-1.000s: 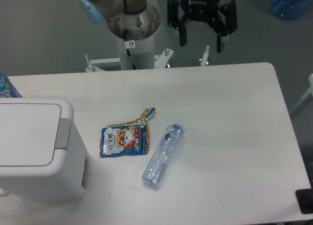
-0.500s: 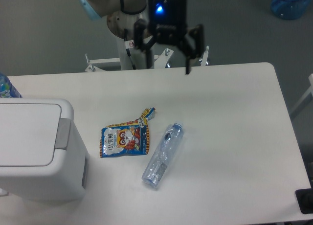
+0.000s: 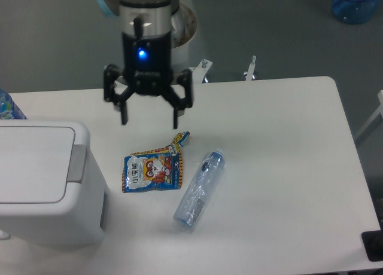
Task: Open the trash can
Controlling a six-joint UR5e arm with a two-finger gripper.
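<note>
The trash can (image 3: 51,221) is a large white boxy bin at the table's left front, its flat light-grey lid (image 3: 33,164) down and a grey push tab (image 3: 76,162) on the lid's right edge. My gripper (image 3: 151,121) hangs open above the table, its black fingers spread wide with nothing between them. It is to the right of the bin's back corner and apart from it.
A blue snack pouch (image 3: 152,168) lies just below the gripper. A crushed clear plastic bottle (image 3: 199,189) lies beside the pouch. A blue bottle cap area (image 3: 7,104) peeks in behind the bin. The white table (image 3: 281,167) ends at the right.
The gripper has swept from the back right, beyond the table's far edge, leftward and toward the front, now over the table near the pouch. It stays open. The lid has not moved.
</note>
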